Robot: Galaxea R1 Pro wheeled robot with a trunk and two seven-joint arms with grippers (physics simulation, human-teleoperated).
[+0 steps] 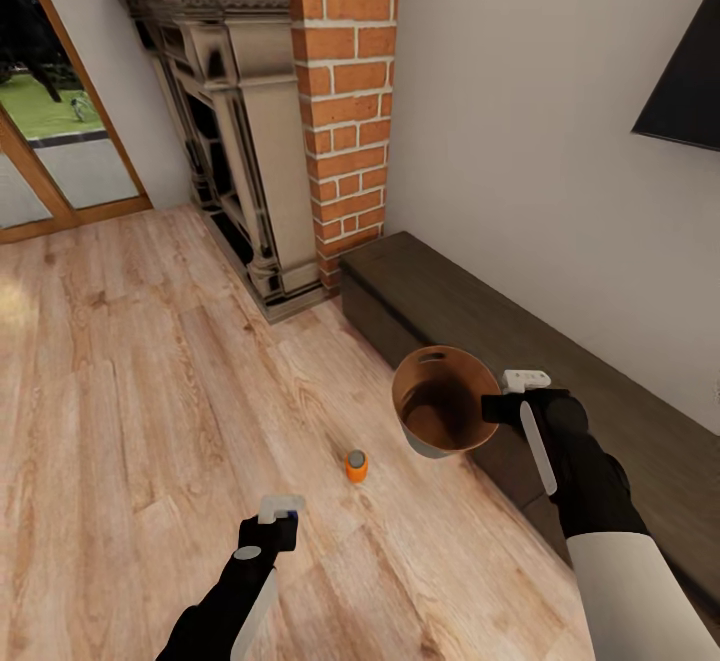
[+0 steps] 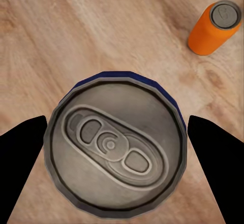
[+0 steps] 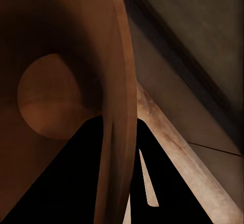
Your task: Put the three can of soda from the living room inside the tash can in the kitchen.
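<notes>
My left gripper (image 1: 270, 529) is shut on the dark blue can of soda (image 2: 114, 148) and holds it above the brown plank floor. In the left wrist view the black fingers (image 2: 23, 158) press the can's sides, and its grey top faces the camera. One orange can of soda (image 1: 356, 465) stands upright on the floor ahead of that gripper, also seen as the orange can (image 2: 213, 27). My right gripper (image 1: 495, 409) is shut on the rim of the trash can (image 1: 420, 441), holding it up with the orange-brown inside (image 3: 51, 97) showing. The second orange can is out of view.
A long low dark-wood cabinet (image 1: 520, 341) runs along the right wall, just under the held bucket. The red-brick fireplace (image 1: 345, 91) stands ahead, wood-framed glass doors (image 1: 50, 141) at the far left. A dark screen (image 1: 690, 81) hangs on the right wall.
</notes>
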